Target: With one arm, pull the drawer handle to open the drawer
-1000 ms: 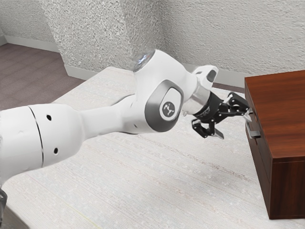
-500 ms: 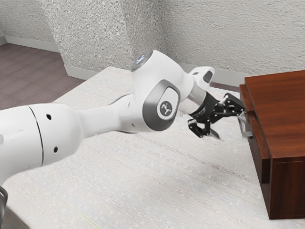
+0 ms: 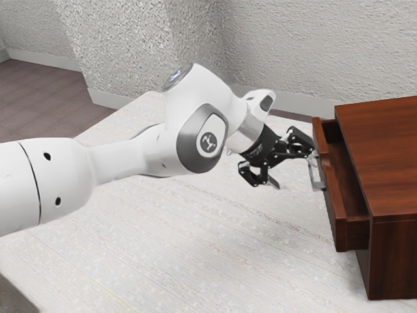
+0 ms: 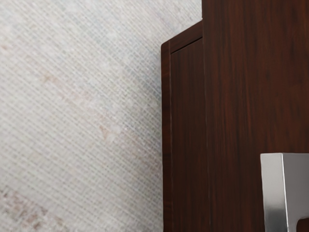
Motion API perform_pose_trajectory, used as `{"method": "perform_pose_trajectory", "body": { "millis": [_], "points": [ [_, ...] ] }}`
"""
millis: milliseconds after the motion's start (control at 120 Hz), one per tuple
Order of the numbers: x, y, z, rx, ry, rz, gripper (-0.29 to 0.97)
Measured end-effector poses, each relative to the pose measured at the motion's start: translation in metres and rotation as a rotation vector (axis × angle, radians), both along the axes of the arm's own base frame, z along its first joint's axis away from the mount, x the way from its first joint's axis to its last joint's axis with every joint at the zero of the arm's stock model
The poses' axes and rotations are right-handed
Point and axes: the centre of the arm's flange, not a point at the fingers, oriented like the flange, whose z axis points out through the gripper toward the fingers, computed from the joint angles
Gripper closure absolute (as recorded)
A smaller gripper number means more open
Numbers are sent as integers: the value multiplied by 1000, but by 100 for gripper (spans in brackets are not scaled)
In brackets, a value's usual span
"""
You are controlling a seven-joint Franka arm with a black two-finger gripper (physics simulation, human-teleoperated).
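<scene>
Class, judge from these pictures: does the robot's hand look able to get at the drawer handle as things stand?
Probably yes. The hand is right by the metal handle of the partly open drawer, one finger seemingly touching it, and nothing stands between them.

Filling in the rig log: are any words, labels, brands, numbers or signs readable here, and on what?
No readable words or numbers anywhere.
Emblem: a white logo mark on the grey joint cap of the arm; a symbol with no letters to read.
Drawer, handle, cabinet: plain, no markings.
</scene>
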Motion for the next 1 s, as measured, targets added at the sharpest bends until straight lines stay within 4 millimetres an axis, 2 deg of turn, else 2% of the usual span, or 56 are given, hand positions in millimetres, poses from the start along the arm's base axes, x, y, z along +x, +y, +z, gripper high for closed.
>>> {"method": "perform_pose_trajectory", "body": {
  "millis": [575,867,1000],
  "points": [
    [-35,40,6,27,58,37,0],
    [-59,55,17,44,70,52,0],
    [-64,61,16,47,80,56,0]
  ]
}}
